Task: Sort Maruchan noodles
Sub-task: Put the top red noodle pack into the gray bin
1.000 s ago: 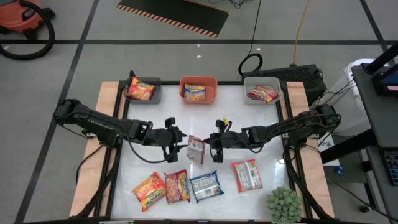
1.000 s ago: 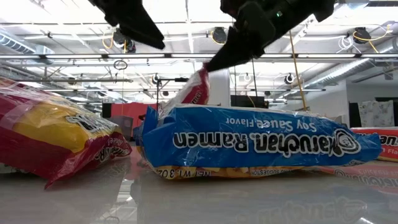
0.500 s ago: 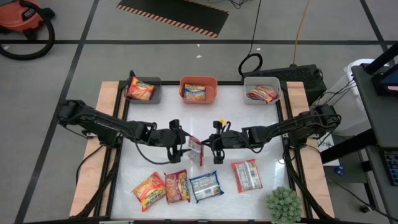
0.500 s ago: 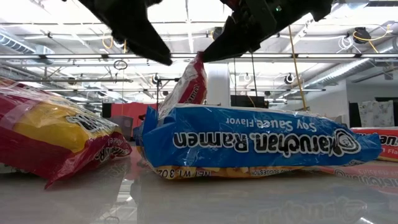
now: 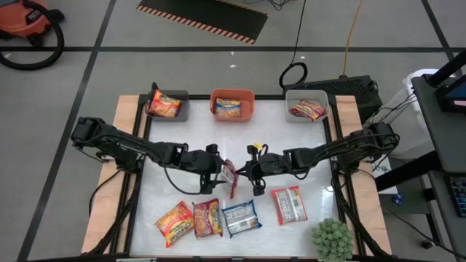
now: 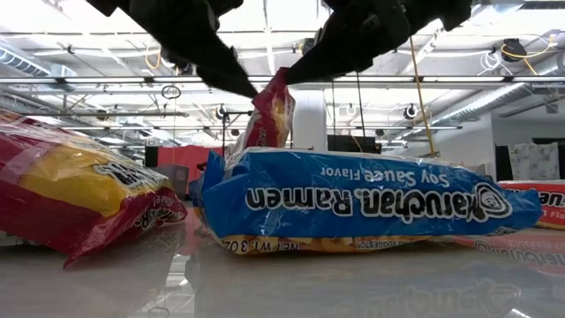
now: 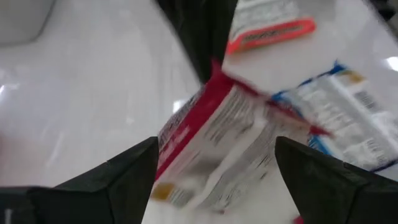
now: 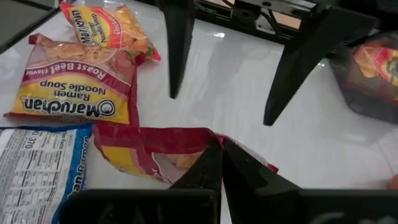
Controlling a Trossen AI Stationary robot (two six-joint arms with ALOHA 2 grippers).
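A red-and-white Maruchan packet stands tilted on edge at the table's middle, between my two grippers. My right gripper is shut on it from the right side. My left gripper is open just left of it. In the left wrist view its two fingers stand on either side of the packet; whether they touch it I cannot tell. Several more packets lie flat in a row near the table's near edge: orange, yellow-red, blue and red-white. My right gripper pinches the packet's red sealed end between its two fingers, coming level from the table's right. The packet hangs tilted below the fingers. Its lower end is hidden behind the blue packet in the low view.
Three bins stand along the far edge, each holding a packet: grey, orange and pale grey. A green spiky plant sits at the near right corner. Bare white tabletop lies between the bins and the grippers.
My left gripper has moved toward the table's right, up to the packet, its open fingers now on either side of it. My right gripper has stayed shut and raised the packet's end only slightly; the packet was already held up and tilted before.
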